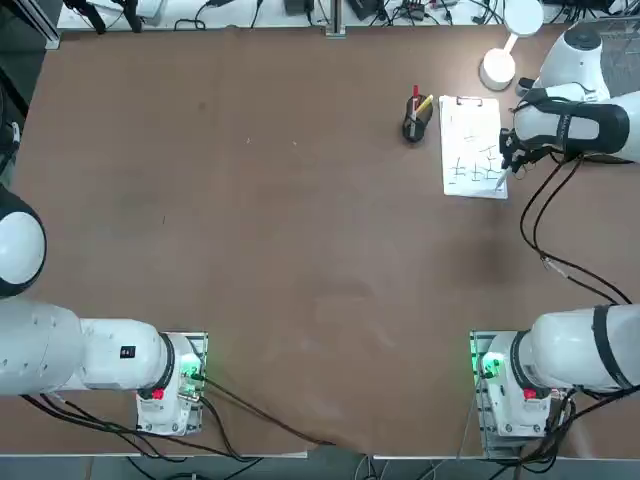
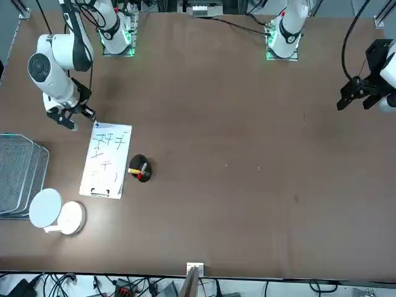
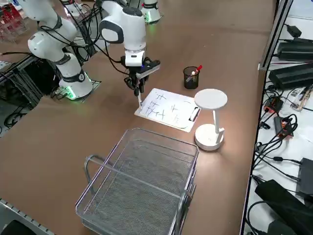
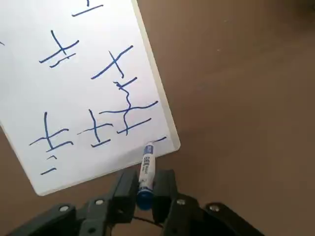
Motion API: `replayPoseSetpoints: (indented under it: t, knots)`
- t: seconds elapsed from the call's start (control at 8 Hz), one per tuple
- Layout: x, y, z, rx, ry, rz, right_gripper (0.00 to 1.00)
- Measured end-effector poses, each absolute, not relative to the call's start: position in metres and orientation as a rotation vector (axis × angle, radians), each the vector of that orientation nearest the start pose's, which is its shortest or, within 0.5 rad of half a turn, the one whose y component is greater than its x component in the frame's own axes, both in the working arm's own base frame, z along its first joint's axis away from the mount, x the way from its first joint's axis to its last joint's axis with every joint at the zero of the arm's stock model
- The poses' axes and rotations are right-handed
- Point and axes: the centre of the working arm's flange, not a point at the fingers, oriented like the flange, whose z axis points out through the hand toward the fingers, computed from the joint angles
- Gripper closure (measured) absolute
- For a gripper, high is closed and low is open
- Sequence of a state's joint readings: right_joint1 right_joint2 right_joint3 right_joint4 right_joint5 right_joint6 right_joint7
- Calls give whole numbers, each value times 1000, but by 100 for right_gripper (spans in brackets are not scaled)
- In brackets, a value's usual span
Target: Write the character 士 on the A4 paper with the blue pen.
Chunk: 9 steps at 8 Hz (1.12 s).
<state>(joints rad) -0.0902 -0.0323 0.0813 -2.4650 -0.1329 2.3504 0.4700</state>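
Step in hand: we judge the right arm's black two-finger gripper [image 4: 145, 189] is at the writing stage, with the white-barrelled blue marker pen [image 4: 146, 173] poised at the corner of the white rectangular A4 paper [image 4: 93, 88] nearest the robot's base.
Jaws: clamped on the blue pen's barrel, which stands between the two fingers with its tip pointing down at the sheet.
Pen tip: in the wrist view it sits at the very edge of the paper, beside a short blue mark; we cannot tell whether it touches the surface.
Advice, placement: the corner is crowded and close to the edge; we would have the tip moved to a bare patch of the sheet before starting a stroke.
Advice, strokes: we recommend light, even pressure, a long horizontal bar, an upright through it, then a shorter bar beneath, lifting cleanly between each.
Risk: a tip running off the sheet would mark the brown tabletop [image 1: 300, 250]; heavy pressure could drag the paper.
Paper, position: flat on the table, just beside the black pen cup [image 1: 413, 125], which holds a red pen and a yellow pen.
Paper, condition: several blue cross-like characters cover it, two overlapping near the pen; a small clip [image 1: 467, 101] grips its far short edge.
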Motion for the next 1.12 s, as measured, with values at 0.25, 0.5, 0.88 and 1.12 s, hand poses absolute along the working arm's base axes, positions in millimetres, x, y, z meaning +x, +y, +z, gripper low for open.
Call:
replayPoseSetpoints:
  t: [0.25,0.5,0.88,1.12]
  knots:
    - [465,-3,301,-3192,610,90,79]
    - [467,-4,304,-3193,611,93,79]
    - [480,-6,329,-3212,593,156,79]
    - [482,-17,331,-3214,567,163,79]
